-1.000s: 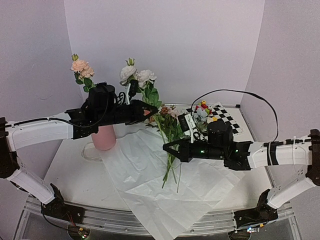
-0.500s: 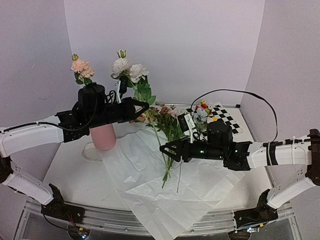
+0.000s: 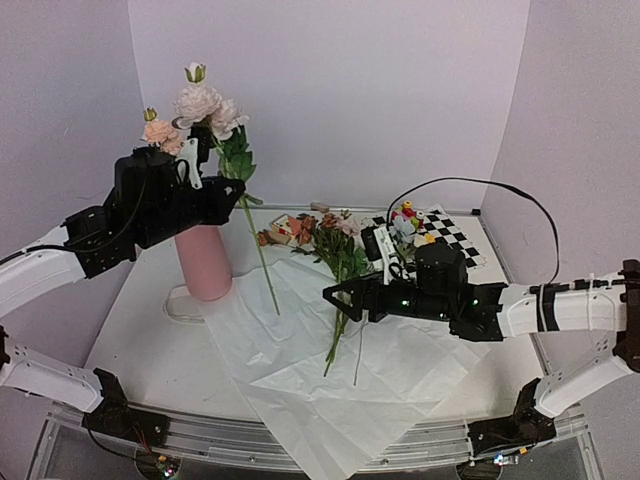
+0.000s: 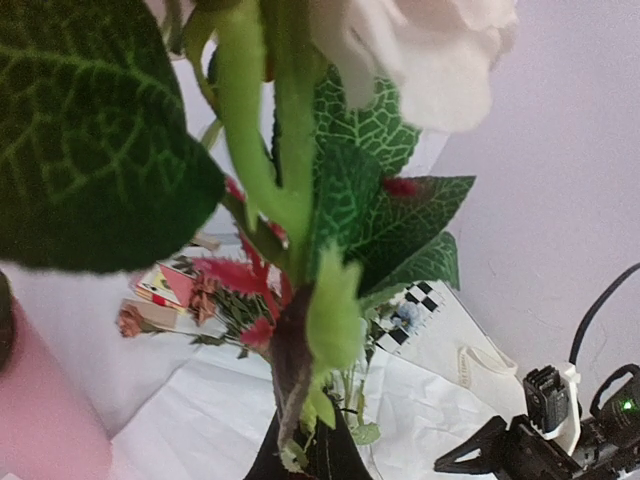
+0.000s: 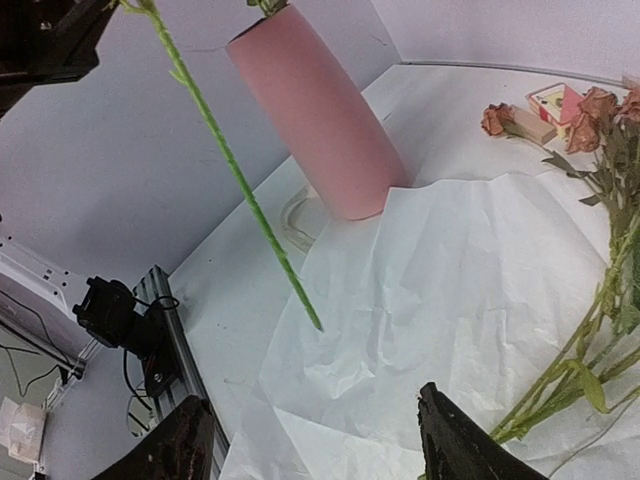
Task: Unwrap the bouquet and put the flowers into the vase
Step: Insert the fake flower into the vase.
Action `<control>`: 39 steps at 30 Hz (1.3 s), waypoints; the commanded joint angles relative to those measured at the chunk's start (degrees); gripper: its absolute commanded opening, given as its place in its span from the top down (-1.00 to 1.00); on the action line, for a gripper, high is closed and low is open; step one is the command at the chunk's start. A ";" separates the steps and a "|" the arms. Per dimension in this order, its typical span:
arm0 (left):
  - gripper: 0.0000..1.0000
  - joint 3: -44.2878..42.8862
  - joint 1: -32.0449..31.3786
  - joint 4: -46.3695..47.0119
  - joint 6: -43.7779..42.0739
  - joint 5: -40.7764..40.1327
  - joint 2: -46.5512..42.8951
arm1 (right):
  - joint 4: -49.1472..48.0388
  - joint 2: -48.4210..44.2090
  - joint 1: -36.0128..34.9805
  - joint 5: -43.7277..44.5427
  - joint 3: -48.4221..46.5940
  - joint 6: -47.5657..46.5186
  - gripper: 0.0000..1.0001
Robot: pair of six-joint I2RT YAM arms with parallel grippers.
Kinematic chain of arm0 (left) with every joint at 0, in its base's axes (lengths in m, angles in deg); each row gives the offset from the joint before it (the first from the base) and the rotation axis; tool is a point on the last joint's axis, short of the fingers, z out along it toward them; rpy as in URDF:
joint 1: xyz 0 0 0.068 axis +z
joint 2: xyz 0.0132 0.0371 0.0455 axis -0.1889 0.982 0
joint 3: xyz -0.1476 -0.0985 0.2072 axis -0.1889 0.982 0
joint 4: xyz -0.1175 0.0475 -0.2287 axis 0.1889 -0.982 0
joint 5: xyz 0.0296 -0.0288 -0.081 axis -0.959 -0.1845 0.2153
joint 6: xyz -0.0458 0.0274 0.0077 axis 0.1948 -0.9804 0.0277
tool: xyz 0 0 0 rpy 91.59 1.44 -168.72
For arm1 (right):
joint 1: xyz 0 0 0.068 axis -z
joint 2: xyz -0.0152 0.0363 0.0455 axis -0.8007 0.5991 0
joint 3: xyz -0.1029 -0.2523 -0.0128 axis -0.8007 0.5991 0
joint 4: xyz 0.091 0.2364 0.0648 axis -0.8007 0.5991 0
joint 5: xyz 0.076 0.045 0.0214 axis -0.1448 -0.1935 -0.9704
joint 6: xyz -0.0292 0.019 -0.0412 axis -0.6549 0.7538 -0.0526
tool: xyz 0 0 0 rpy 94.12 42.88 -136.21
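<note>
My left gripper is shut on the stem of a white and pale pink rose, held high just right of the pink vase. The long green stem hangs free, its tip above the white paper. In the left wrist view the stem runs down into the shut jaws. One peach flower stands in the vase. The other flowers lie on the paper. My right gripper hovers open beside their stems; in its own view nothing lies between its fingers.
A checkered mat with small toy blocks lies at the back right. Small cards sit behind the flower heads. A loop of pale ribbon lies at the vase's foot. A cream ribbon lies on the bare table beside the paper.
My left arm has lifted the rose up and leftward, away from the bunch and toward the vase. My right gripper has stayed open beside the stems.
</note>
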 commanded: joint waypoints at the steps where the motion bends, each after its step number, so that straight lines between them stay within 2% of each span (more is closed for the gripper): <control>1: 1.00 -6.02 0.05 -1.57 -9.34 -11.53 -3.33 | 4.56 -5.26 -0.21 8.13 -0.81 -3.04 -0.42; 5: 1.00 -9.83 0.08 -1.71 -13.76 -18.33 -3.14 | 8.49 -10.36 -0.26 20.13 -0.37 -5.17 -0.51; 8: 1.00 -13.59 0.10 -1.68 -16.88 -23.37 -1.91 | 10.05 -14.52 -0.26 27.98 1.12 -5.89 -0.88; 9: 1.00 -15.05 0.06 -1.64 -17.73 -24.38 -1.40 | 10.62 -15.45 -0.24 29.41 1.44 -6.40 -0.95; 18: 1.00 -27.28 0.07 -1.51 -28.46 -30.25 3.59 | 14.31 -17.23 -0.22 33.04 1.28 -7.84 -0.97; 23: 1.00 -30.49 0.12 -0.85 -32.97 -33.08 5.37 | 14.48 -17.45 -0.22 33.70 1.58 -7.85 -0.97; 33: 1.00 -26.11 0.24 7.77 -38.08 -35.15 6.33 | 14.47 -17.11 -0.25 32.43 1.09 -8.69 -0.97; 39: 1.00 -21.22 2.83 12.56 -34.83 -34.44 6.70 | 14.49 -17.84 -0.24 32.52 1.55 -8.82 -0.97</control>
